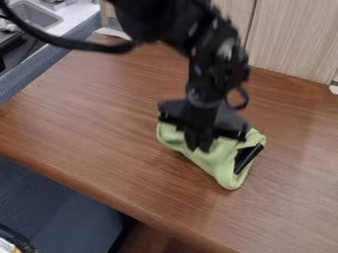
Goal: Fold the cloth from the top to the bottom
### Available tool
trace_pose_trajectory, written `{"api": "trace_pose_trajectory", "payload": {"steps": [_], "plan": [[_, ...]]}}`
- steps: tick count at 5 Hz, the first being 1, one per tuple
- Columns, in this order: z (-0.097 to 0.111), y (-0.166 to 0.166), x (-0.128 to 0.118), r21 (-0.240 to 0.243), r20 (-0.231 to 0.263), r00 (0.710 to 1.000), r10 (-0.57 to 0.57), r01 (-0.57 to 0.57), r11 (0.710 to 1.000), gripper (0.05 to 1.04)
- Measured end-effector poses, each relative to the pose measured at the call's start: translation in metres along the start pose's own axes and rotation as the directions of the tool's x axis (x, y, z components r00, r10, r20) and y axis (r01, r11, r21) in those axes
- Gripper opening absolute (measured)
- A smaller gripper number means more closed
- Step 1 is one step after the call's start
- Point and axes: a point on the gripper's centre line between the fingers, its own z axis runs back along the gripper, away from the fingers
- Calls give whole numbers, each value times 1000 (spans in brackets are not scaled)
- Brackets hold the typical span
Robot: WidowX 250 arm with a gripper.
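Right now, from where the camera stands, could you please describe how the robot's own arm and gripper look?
The matte black, jointed robot arm has chunky segments and a few small pale marks or highlights. A thick black cable curves off to the upper left, and a thinner black loop sticks out beside the wrist. The black gripper has a wide, angular body.

Looked moderately bright, lit softly and diffusely, though could not be traced to a source. Gleamed in a pale, weak sheen across the right part of the wooden surface. Darkened gently just beside the lower left edge of the green cloth. Sank to near-black on the arm, hiding much detail. Brightened strongly on the white counter at upper left.
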Motion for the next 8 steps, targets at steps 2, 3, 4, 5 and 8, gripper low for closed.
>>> {"api": "trace_pose_trajectory", "payload": {"steps": [2,3,4,5,8], "plan": [[-30,5,0,6,-23,1000,-12,12,1000,87],[-30,4,0,6,-49,999,-15,15,1000,251],[-29,5,0,5,-54,998,-30,30,1000,494],[-22,7,1,11,-49,998,-42,43,999,780],[34,20,16,-6,49,999,-7,7,1000,1000]]}}
